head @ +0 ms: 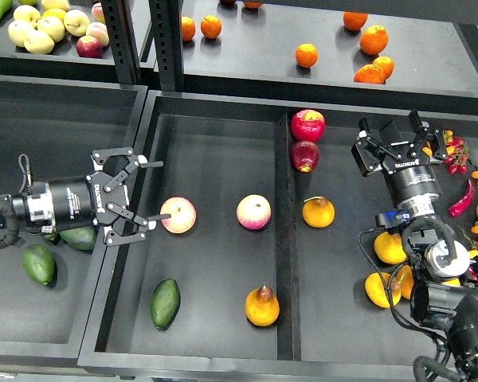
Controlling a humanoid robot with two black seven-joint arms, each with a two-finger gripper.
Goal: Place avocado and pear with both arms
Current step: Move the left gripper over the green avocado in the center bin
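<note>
The avocado [166,303], a slim mid-green oval, lies at the front left of the middle tray [215,127]. The pear [262,305], orange-yellow with a brownish neck and a dark stem, lies to its right, close to the tray's divider [283,239]. My left gripper [149,194] is open and empty at the tray's left wall, well behind the avocado, with its lower finger near a pink-yellow apple [178,215]. My right gripper [392,124] is open and empty over the back of the right compartment, far from both fruits.
A second pink-yellow apple [253,212] lies mid-tray. Two red apples [307,125] and a round orange-yellow fruit [319,212] lie past the divider. Dark avocados [39,263] lie in the left bin. Yellow fruits [389,248] and chillies [462,197] lie by the right arm. Oranges [374,39] are on the shelf.
</note>
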